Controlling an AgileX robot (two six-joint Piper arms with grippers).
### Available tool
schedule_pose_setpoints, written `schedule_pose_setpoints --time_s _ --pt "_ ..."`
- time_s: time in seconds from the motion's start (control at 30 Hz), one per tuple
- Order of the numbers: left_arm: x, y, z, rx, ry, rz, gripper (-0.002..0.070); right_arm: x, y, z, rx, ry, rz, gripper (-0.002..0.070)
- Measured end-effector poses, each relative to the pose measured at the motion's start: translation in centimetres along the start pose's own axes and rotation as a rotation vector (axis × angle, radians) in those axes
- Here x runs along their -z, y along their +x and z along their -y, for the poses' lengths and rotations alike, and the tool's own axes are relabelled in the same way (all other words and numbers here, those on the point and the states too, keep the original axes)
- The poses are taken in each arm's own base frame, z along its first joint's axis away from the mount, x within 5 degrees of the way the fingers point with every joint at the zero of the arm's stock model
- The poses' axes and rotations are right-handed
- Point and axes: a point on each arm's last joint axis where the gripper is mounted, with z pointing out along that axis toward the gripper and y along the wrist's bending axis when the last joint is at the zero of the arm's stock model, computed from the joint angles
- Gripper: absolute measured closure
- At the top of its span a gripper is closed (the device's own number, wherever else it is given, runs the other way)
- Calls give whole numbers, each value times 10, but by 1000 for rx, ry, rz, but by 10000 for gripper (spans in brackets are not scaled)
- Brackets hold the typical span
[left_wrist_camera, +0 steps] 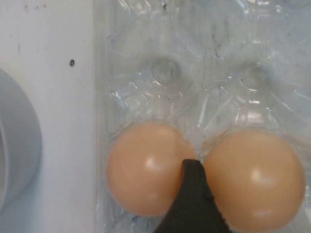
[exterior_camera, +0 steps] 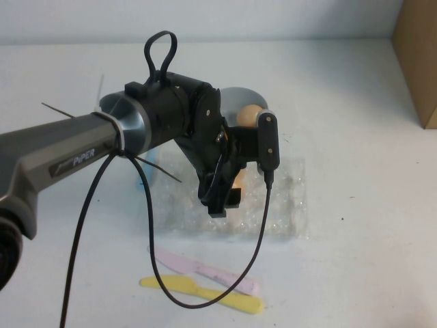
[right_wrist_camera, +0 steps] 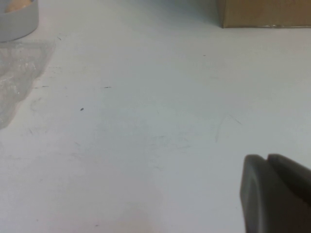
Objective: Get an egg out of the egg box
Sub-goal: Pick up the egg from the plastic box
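The clear plastic egg box lies at mid-table. In the left wrist view it holds two orange-brown eggs side by side, one and the other. My left gripper points down into the box, open. One black finger stands between the two eggs, against the second one; the other finger is out of view. A third egg lies in the grey bowl behind the box. My right gripper is shut and empty, low over bare table, out of the high view.
A pink knife and a yellow knife lie in front of the egg box. A cardboard box stands at the back right. The left arm's black cable hangs over the knives. The bowl's wall is close beside the egg box.
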Motion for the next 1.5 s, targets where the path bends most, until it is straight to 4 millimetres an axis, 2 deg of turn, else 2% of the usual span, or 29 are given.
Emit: schedule_pose_setpoints --time_s 0.2,0.53,0.6,0.73,1.07,1.27,1.5 --pt "-1 1 -3 -5 -23 7 210 0 0 0 0 0 0 694" --pt "-13 3 -2 2 -4 -3 214 0 0 0 0 0 0 694" --pt "-13 3 -2 2 -6 -1 235 0 0 0 0 0 0 694" --pt "-13 2 -3 2 -11 2 321 0 0 0 0 0 0 694" --pt "-12 2 -3 4 -12 4 327 0 0 0 0 0 0 694" --pt "1 1 -5 -2 -32 12 328 0 0 0 0 0 0 694" --pt "35 -6 -5 -5 -94 31 329 0 0 0 0 0 2 694"
